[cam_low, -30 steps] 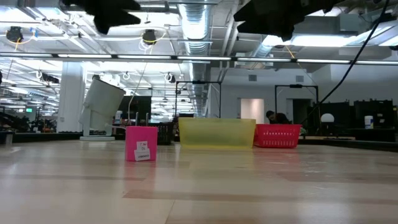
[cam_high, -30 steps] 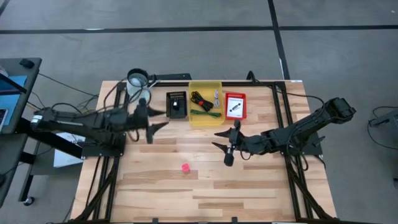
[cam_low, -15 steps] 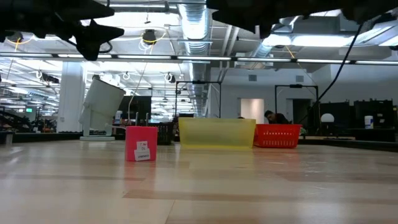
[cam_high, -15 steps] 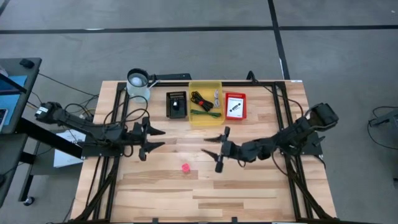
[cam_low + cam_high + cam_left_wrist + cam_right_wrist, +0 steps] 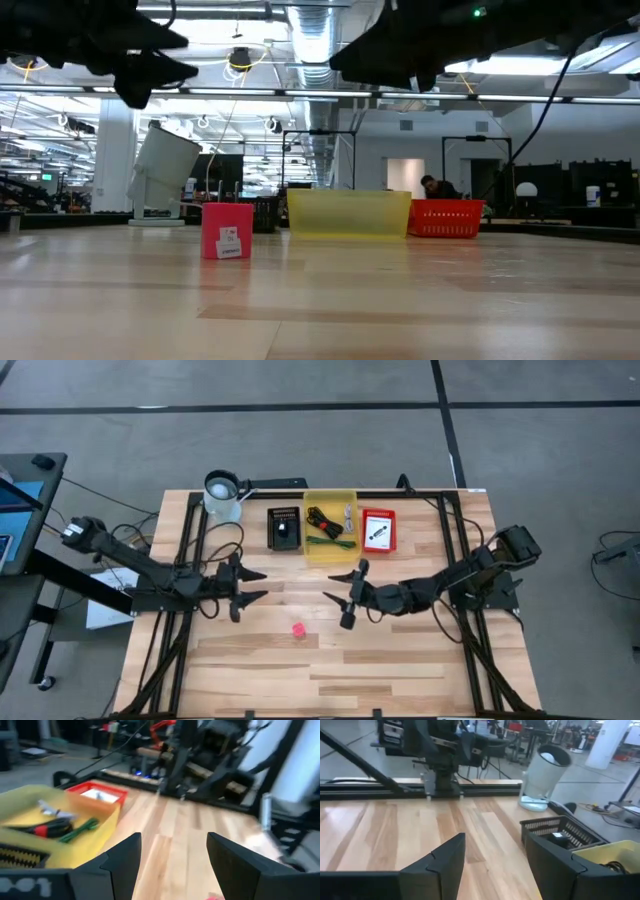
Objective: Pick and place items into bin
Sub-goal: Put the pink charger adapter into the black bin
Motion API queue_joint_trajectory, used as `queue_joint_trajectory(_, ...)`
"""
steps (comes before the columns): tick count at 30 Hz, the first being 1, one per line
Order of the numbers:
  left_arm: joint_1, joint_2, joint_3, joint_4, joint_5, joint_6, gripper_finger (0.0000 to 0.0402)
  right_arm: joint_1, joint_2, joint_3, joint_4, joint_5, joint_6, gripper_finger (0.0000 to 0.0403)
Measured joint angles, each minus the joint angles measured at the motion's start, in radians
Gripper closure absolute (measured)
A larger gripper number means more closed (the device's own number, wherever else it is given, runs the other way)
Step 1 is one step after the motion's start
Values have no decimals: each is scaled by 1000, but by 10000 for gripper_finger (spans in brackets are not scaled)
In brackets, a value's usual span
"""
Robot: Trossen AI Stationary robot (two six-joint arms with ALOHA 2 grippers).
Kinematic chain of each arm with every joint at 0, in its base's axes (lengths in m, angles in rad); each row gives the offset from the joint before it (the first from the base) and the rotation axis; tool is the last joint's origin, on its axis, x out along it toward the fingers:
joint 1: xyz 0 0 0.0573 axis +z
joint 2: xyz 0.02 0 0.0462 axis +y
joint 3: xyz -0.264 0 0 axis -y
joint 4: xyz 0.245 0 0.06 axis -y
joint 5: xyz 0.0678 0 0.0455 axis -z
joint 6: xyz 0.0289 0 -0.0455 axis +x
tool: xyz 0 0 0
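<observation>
Right gripper (image 5: 340, 598) nearer pink cube (image 5: 298, 629)

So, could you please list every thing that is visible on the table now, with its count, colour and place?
Yellow bin: one, yellow, back middle of the table.
Black coiled cable: one, black with a red part, in the yellow bin.
Green stick: one, green, in the yellow bin.
Silver-grey part: one, in the yellow bin.
Red basket: one, red, right of the yellow bin, holding a white-and-black piece.
Black basket: one, black, left of the yellow bin.
White lamp-like device: one, white, back left corner.
Pink cube: one, pink-red, alone on the bare wood, in front of the bins.
Left gripper: open, above the table's left half.
Right gripper: open, above the middle.
</observation>
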Motion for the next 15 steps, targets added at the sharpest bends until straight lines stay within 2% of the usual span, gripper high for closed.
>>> queue_joint_trajectory(3, -49, 105, -1, 70, -88, -12, 187, 10, 0, 0, 0, -1, 1, 188)
queue_joint_trajectory(5, -83, 183, 0, 173, -131, -20, 187, 18, 0, 0, -1, -1, 0, 182)
queue_joint_trajectory(10, -144, 392, 11, 374, -196, -58, 187, 23, 0, 0, -8, 0, 0, 172)
queue_joint_trajectory(15, -176, 607, 82, 411, -277, -113, 187, 17, 0, 0, -8, 1, 1, 170)
